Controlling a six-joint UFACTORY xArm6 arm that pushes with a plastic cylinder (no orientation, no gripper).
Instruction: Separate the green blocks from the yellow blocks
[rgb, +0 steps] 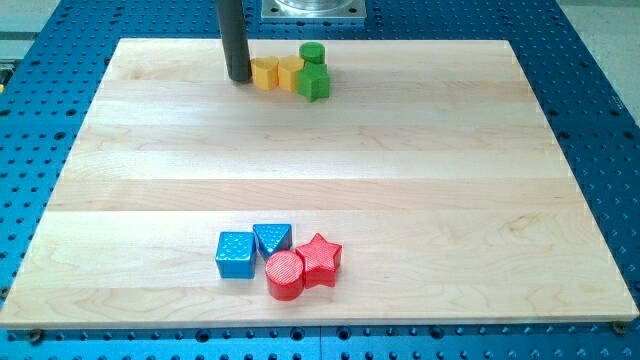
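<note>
Near the view's top, a cluster of blocks sits on the wooden board (320, 150). Two yellow blocks lie side by side: the left one (264, 72) and the right one (290, 72); their shapes are hard to make out. A green cylinder (312, 54) stands just behind and to the right of them. A green block of unclear shape (314, 83) touches the right yellow block's right side. My tip (238, 77) rests on the board just left of the left yellow block, very close to it or touching.
Near the view's bottom, a blue cube (235, 254), a blue triangle (273, 238), a red cylinder (284, 275) and a red star (319, 259) sit bunched together. A blue perforated table (600, 120) surrounds the board. A metal mount (312, 8) is at the top.
</note>
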